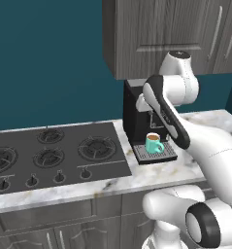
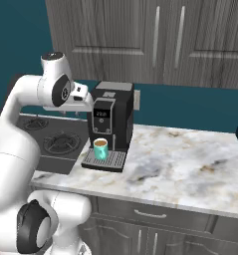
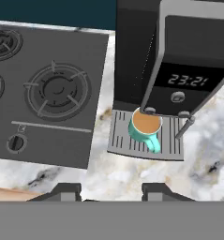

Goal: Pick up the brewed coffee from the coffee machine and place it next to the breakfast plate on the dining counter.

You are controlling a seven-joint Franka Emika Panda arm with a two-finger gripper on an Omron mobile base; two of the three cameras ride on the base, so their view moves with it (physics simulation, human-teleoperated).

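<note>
Looking along our gripper [image 3: 111, 190] in the hand view, we see its two dark fingertips standing apart with nothing between them, hanging above the marbled counter [image 3: 132, 176] and well short of the mug. The brewed coffee [image 3: 145, 126], a teal mug of brown liquid, sits on the grey slatted drip tray [image 3: 169, 143] of the coffee machine [image 3: 188, 61], partly under the machine's front panel, its handle turned toward our hand. The display on that panel [image 3: 189, 80] shows lit digits. From the left base view, the mug [image 1: 154, 142] rests on the tray in front of the black machine [image 1: 134, 112], with our white arm reaching across just beside it. From the right base view, the mug [image 2: 100, 148] stands on the tray below the machine [image 2: 113, 117]. A black gas hob [image 1: 49, 155] lies beside the machine on the same counter, and grey wall cabinets [image 2: 155, 40] hang above.
</note>
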